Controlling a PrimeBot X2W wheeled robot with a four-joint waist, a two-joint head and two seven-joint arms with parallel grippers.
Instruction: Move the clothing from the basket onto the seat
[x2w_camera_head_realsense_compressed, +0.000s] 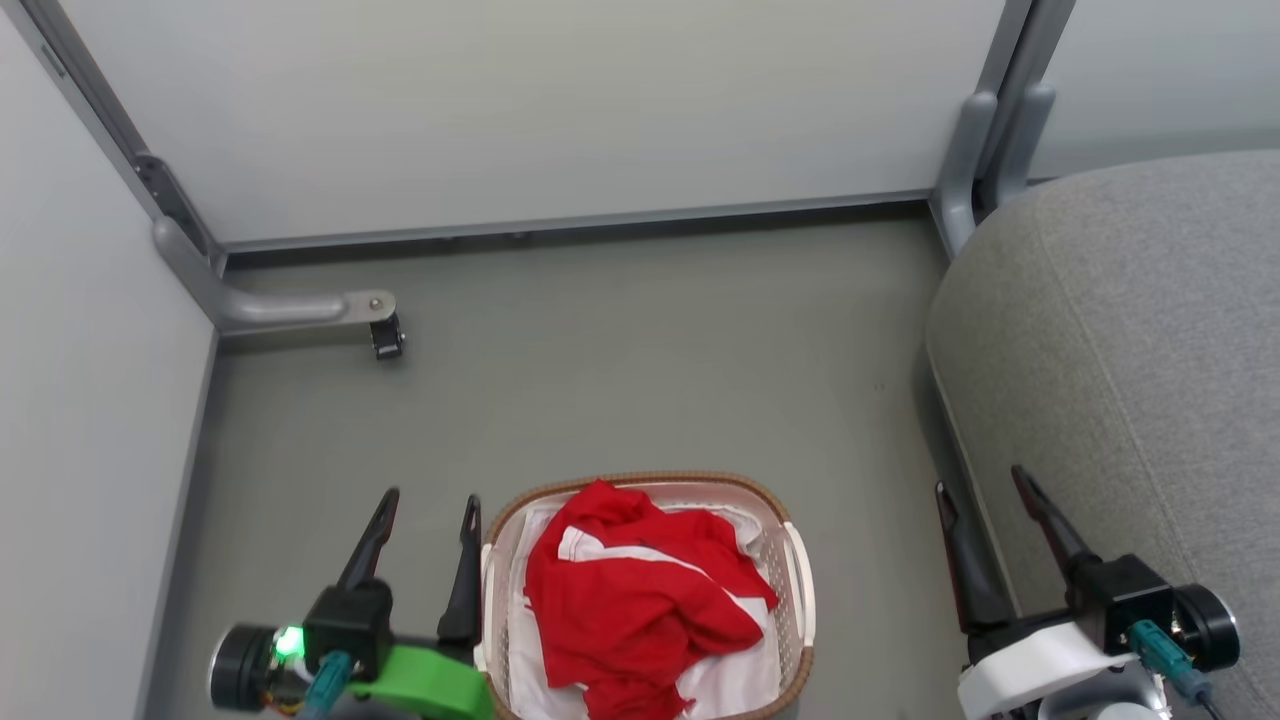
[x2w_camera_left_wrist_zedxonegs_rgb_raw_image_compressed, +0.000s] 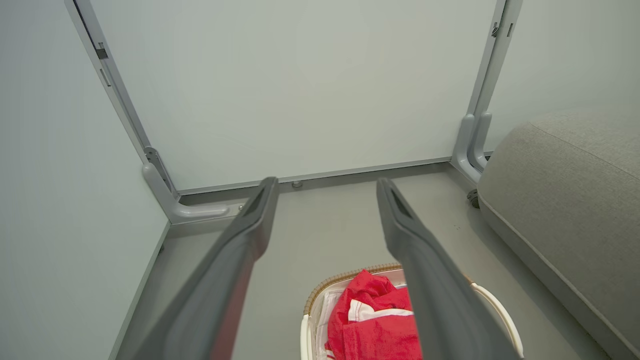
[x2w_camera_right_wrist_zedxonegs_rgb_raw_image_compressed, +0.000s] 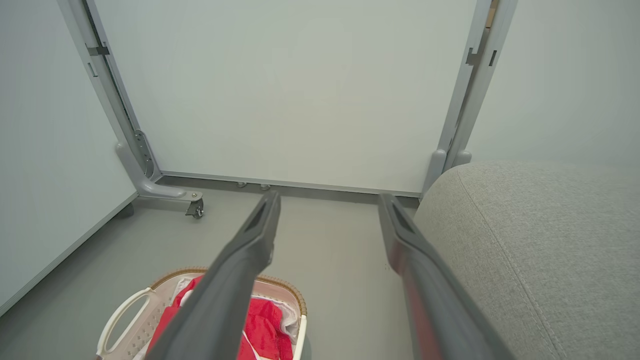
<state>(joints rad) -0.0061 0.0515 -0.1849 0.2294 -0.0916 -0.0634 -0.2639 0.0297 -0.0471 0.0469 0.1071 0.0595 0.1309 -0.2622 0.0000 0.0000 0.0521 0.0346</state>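
Bright red clothing (x2w_camera_head_realsense_compressed: 640, 595) with white stripes lies crumpled in the white basket (x2w_camera_head_realsense_compressed: 798, 575) with a brown woven rim, on the floor at the bottom centre of the head view. My left gripper (x2w_camera_head_realsense_compressed: 430, 495) stands open just left of the basket, nothing between its fingers. My right gripper (x2w_camera_head_realsense_compressed: 982, 478) is open too, between the basket and the grey seat (x2w_camera_head_realsense_compressed: 1130, 370) on the right. The left wrist view shows the clothing (x2w_camera_left_wrist_zedxonegs_rgb_raw_image_compressed: 372, 320) in the basket (x2w_camera_left_wrist_zedxonegs_rgb_raw_image_compressed: 492, 305) below my left gripper (x2w_camera_left_wrist_zedxonegs_rgb_raw_image_compressed: 325, 186), with the seat (x2w_camera_left_wrist_zedxonegs_rgb_raw_image_compressed: 565, 200) at right. The right wrist view shows my right gripper (x2w_camera_right_wrist_zedxonegs_rgb_raw_image_compressed: 327, 200), clothing (x2w_camera_right_wrist_zedxonegs_rgb_raw_image_compressed: 262, 325), basket (x2w_camera_right_wrist_zedxonegs_rgb_raw_image_compressed: 122, 320) and seat (x2w_camera_right_wrist_zedxonegs_rgb_raw_image_compressed: 530, 250).
White partition panels enclose the grey floor (x2w_camera_head_realsense_compressed: 620, 370) at the back and left. A grey panel foot with a small caster (x2w_camera_head_realsense_compressed: 385, 340) juts out at the back left, and another panel post (x2w_camera_head_realsense_compressed: 975, 170) stands by the seat's far corner.
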